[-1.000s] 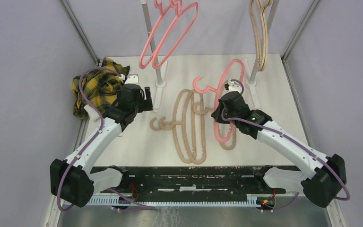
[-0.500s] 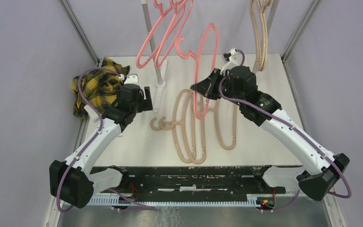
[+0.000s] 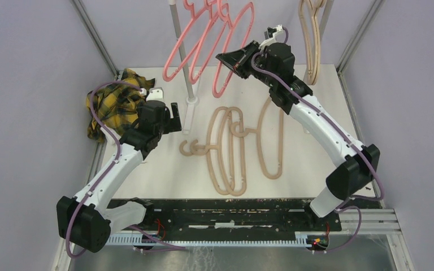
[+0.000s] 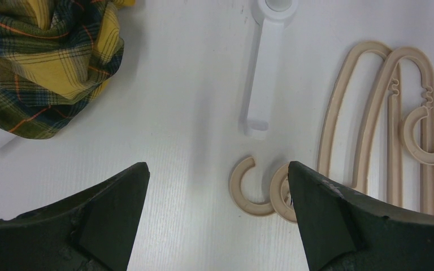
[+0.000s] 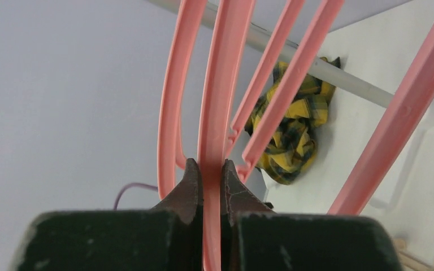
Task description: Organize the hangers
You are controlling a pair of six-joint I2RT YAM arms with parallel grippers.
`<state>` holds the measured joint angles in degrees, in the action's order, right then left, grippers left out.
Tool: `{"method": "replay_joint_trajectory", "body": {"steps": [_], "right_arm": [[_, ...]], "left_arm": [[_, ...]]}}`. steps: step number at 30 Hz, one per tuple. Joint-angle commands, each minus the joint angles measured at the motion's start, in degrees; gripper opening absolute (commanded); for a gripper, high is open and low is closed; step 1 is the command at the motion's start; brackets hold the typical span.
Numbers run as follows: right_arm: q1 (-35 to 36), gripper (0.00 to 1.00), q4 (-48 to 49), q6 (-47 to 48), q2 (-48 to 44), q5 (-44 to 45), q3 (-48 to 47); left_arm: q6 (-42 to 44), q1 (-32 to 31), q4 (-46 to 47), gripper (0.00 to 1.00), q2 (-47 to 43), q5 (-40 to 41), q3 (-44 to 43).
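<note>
My right gripper [image 3: 224, 57] is shut on a salmon pink hanger [image 3: 240, 37] and holds it high, close beside two pink hangers [image 3: 187, 52] hung on the rack. In the right wrist view the jaws [image 5: 211, 169] pinch the held hanger's bar [image 5: 220, 84]. Three beige hangers [image 3: 229, 149] lie flat on the table. More beige hangers [image 3: 312, 45] hang at the back right. My left gripper [image 3: 173, 117] is open and empty, low over the table just left of the beige hooks [image 4: 250, 189].
A yellow-black plaid cloth [image 3: 113, 104] lies at the table's back left, also in the left wrist view [image 4: 45, 56]. The white rack's feet [image 4: 264, 73] and upright poles [image 3: 182, 51] stand at the back. Purple cables trail along both arms.
My right arm has lifted the pink hanger off the table and carried it up and back-left to the hung pink hangers. The left arm has barely moved.
</note>
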<state>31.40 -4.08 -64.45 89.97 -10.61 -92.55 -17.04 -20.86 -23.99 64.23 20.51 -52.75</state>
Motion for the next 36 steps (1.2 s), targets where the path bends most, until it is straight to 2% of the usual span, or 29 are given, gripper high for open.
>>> {"method": "replay_joint_trajectory", "body": {"steps": [1,6,14,30,36], "right_arm": [[-1.3,0.01,11.5,-7.6,4.6,-3.4,-8.7],[-1.3,0.01,12.5,-7.9,6.0,-3.5,-11.6],[-2.0,0.01,9.0,-7.1,6.6,-2.7,-12.7],[-3.1,0.01,2.5,-12.0,15.7,-6.0,-18.2],[-0.8,0.01,-5.2,-9.2,21.0,-7.8,-26.6]], "left_arm": [[3.9,0.3,1.1,0.99,-2.0,0.9,-1.1],[4.2,0.3,1.2,0.99,-2.0,1.6,-0.6],[4.2,0.4,1.3,0.99,-1.6,1.4,-0.7],[4.3,0.4,1.2,0.99,-2.8,2.7,-0.4],[4.1,0.4,1.3,0.99,-2.8,3.0,-0.4]]}}
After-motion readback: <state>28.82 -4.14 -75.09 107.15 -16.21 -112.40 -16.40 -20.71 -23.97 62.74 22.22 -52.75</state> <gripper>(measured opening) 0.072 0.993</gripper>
